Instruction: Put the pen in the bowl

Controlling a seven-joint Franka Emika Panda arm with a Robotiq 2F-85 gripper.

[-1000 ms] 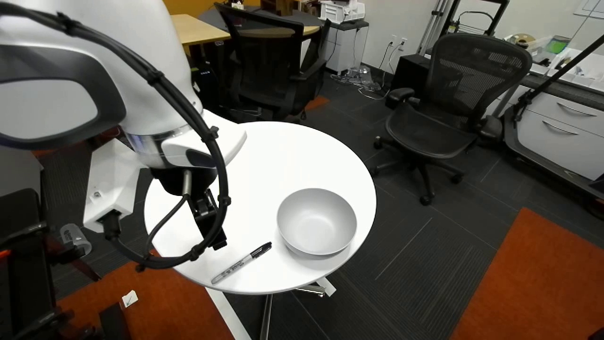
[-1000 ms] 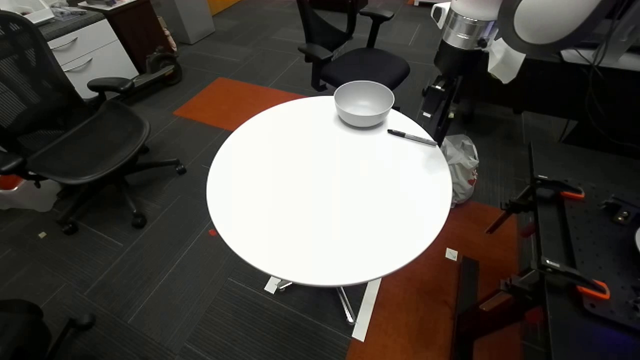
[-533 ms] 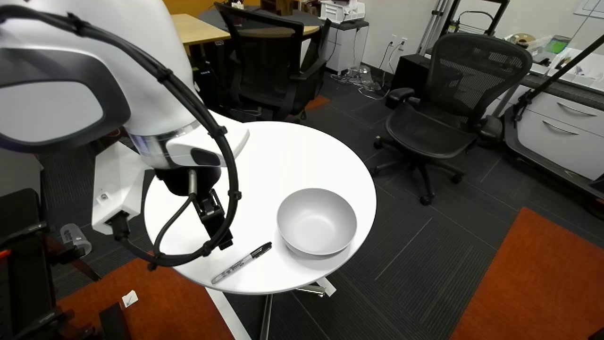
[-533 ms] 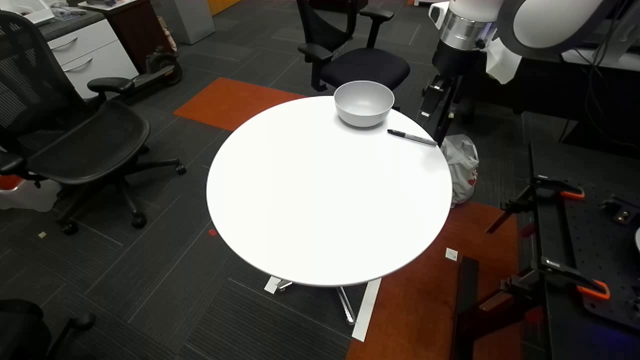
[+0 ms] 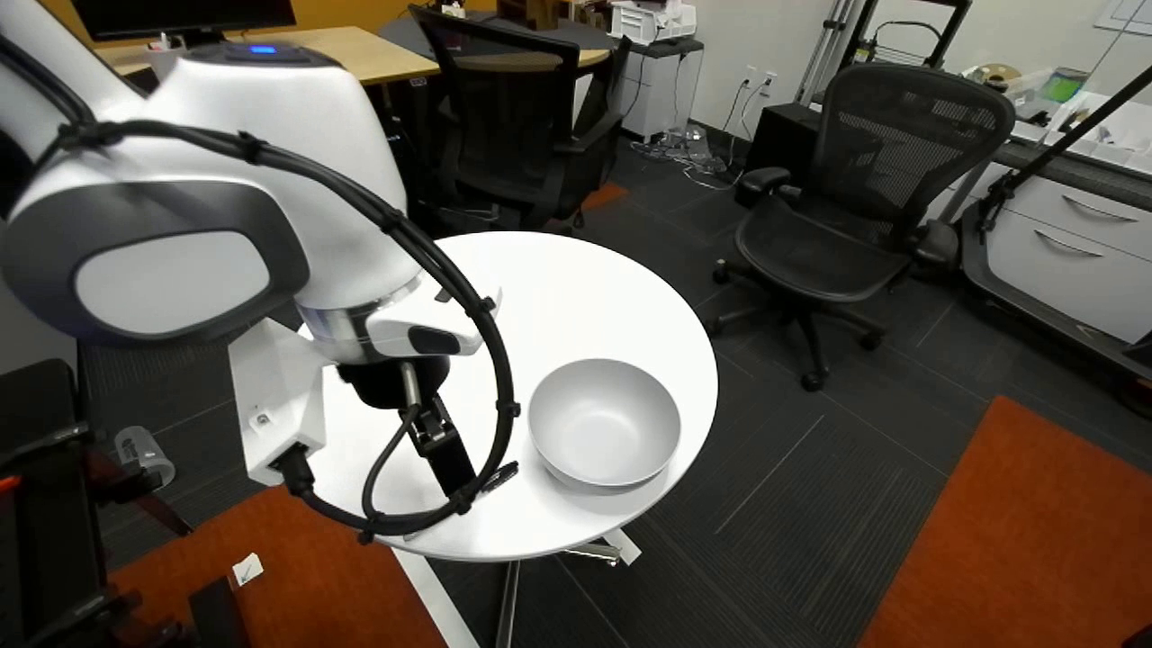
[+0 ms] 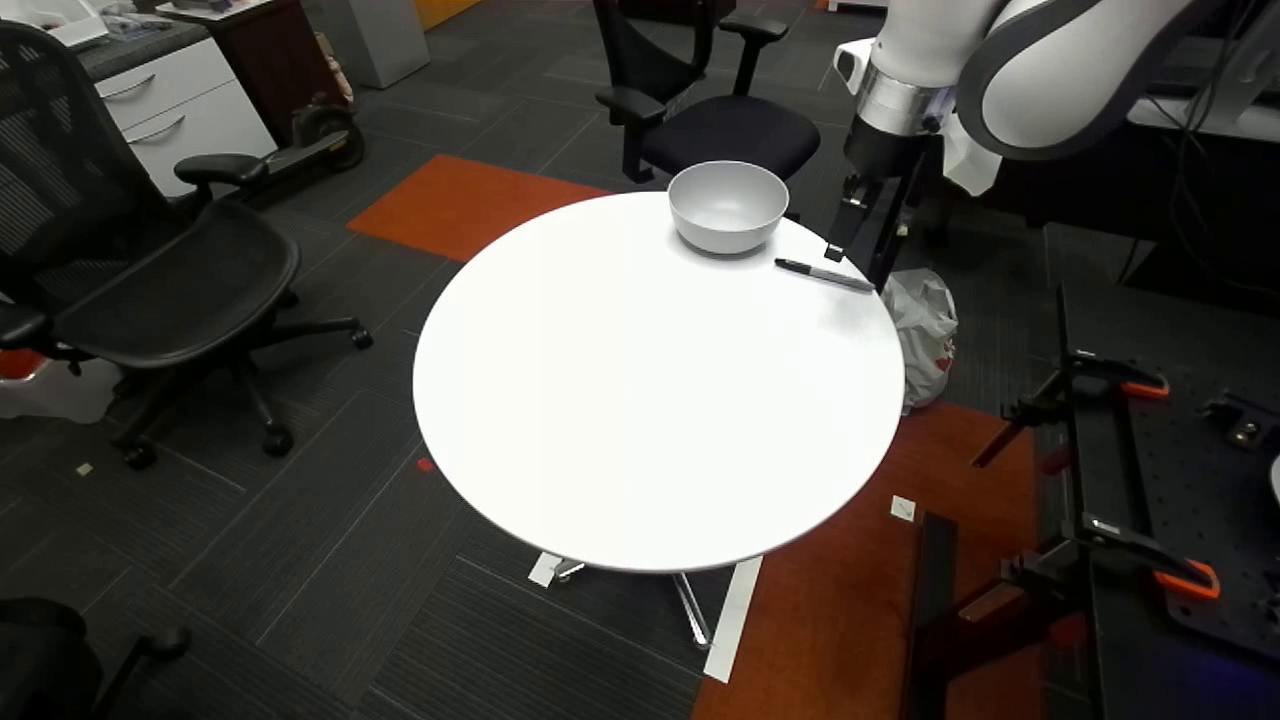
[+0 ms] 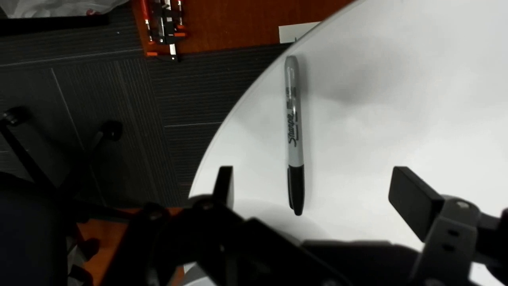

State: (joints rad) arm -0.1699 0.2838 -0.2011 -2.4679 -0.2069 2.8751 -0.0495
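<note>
- Pen (image 7: pixel 294 133) on the white table (image 7: pixel 416 99), centre of the wrist frame; grey end near the table's edge.
- Gripper (image 7: pixel 313 188): fingers spread, grasping nothing; pen's cap end shows between them. Height above it hard to tell.
- Risk: descending too far could jam fingertips on the table; too little, they'd miss.
- Risk: one finger touching first might roll the barrel toward the edge.
- Bowl (image 5: pixel 603 423), just below frame centre in an exterior view: upright, nothing visible inside.
- Plastic bag (image 6: pixel 920 335), right side in an exterior view: contents hidden.
</note>
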